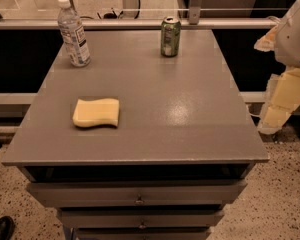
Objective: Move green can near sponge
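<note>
Green can (170, 36) upright at far edge of table (190, 109); sponge (96, 112) near left; gripper (276, 115) off right side, fully open.

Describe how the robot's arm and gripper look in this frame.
The arm, at the right edge, has a smooth white rounded shell. Below it, right of the table, the gripper is pale-yellow and blocky.

The bottle (73, 34) blocks the far left corner of the bench (190, 109), the green can (170, 36) the far edge, the sponge (96, 112) the left side. The middle and the right edge are open. The gripper (274, 118) hangs beyond the right edge.
</note>
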`<action>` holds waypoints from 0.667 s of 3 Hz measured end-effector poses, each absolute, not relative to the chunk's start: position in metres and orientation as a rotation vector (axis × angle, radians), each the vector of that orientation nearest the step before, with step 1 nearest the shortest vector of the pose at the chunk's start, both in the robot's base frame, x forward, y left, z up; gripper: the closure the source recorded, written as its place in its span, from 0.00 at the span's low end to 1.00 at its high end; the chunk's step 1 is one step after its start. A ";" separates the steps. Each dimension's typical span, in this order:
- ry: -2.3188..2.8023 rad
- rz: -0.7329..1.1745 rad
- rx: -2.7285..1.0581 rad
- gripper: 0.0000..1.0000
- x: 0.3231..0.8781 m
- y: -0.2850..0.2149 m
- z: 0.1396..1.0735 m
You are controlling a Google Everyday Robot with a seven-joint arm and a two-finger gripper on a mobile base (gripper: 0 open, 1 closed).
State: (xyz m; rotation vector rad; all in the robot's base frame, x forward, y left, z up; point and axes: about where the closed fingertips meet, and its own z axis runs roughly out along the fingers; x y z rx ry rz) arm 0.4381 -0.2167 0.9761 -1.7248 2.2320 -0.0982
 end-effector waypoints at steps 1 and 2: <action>2.229 -0.100 -1.724 0.00 0.438 -0.216 0.977; 2.198 -0.113 -1.711 0.00 0.451 -0.212 0.975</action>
